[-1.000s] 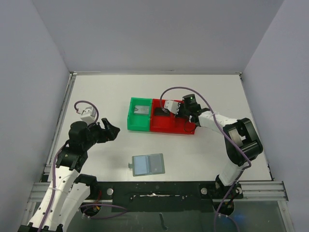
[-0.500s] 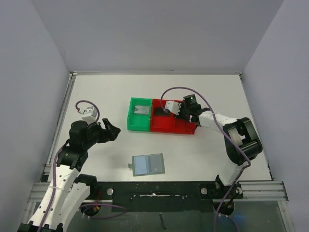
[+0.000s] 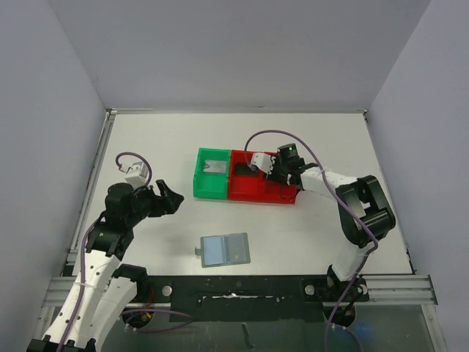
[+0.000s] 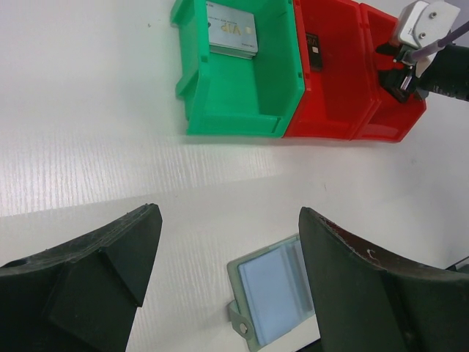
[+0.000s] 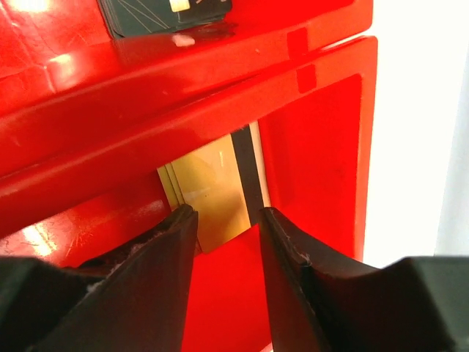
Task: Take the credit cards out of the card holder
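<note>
The pale blue-grey card holder point(image 3: 226, 249) lies open on the table near the front edge, its strap tab on the left; the left wrist view shows it too point(image 4: 275, 293). A gold-tan credit card point(image 5: 209, 187) lies flat in the right compartment of the red bin point(image 3: 249, 192). My right gripper point(image 3: 281, 174) hangs over that compartment, its jaws a little apart and empty just above the card point(image 5: 227, 216). My left gripper point(image 3: 167, 199) is open and empty above the table, left of and behind the holder point(image 4: 227, 220).
A green bin point(image 3: 209, 189) stands against the red bin's left side with a silver card point(image 4: 233, 31) in it. A dark card point(image 4: 314, 51) lies in the red bin's left compartment. Grey walls close in the table on the left, back and right.
My right gripper has edged slightly to the right over the red bin. The left arm and the holder have not visibly moved.
</note>
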Controlling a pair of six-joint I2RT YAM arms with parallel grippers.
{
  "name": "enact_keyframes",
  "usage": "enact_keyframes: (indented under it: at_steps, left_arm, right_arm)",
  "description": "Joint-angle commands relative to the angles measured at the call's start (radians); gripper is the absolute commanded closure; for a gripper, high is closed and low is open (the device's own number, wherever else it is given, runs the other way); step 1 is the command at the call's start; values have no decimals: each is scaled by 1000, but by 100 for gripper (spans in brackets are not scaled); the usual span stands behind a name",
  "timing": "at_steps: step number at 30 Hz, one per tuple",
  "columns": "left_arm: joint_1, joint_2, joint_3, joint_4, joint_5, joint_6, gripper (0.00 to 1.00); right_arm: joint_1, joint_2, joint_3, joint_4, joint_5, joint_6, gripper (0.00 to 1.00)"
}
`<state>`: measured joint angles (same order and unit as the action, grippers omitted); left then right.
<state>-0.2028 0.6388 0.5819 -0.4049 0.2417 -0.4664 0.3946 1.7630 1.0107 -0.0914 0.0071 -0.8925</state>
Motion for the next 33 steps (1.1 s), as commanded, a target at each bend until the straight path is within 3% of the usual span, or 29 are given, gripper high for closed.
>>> enact_keyframes:
  at_steps: [1, 6, 11, 14, 17, 22, 25, 29, 33]
  left_arm:
    - [5, -3, 7, 73, 24, 17, 25]
    - [6, -3, 5, 76, 27, 17, 25]
    - [5, 1, 4, 80, 37, 21, 25]
    - [9, 5, 3, 83, 43, 23, 25]
    - [11, 12, 5, 84, 48, 24, 25]
    - [13, 35, 7, 81, 62, 22, 25]
    - [13, 42, 6, 88, 84, 20, 25]
    - [13, 56, 3, 110, 159, 17, 25]
    - [4, 82, -16, 173, 287, -53, 25]
  right_arm:
    - [-11, -91, 28, 53, -23, 45, 59]
    - [13, -197, 40, 36, 37, 106, 52]
    - [89, -389, -61, 168, 113, 297, 38]
    - [155, -517, -142, 224, 216, 540, 29]
    - [209, -632, -159, 149, 286, 894, 24]
    - [265, -745, -215, -12, 292, 1414, 14]
    - [263, -802, -293, -16, 248, 1662, 1]
    - [250, -859, -341, -162, 273, 1922, 2]
    - [250, -894, -449, -72, 155, 1931, 2]
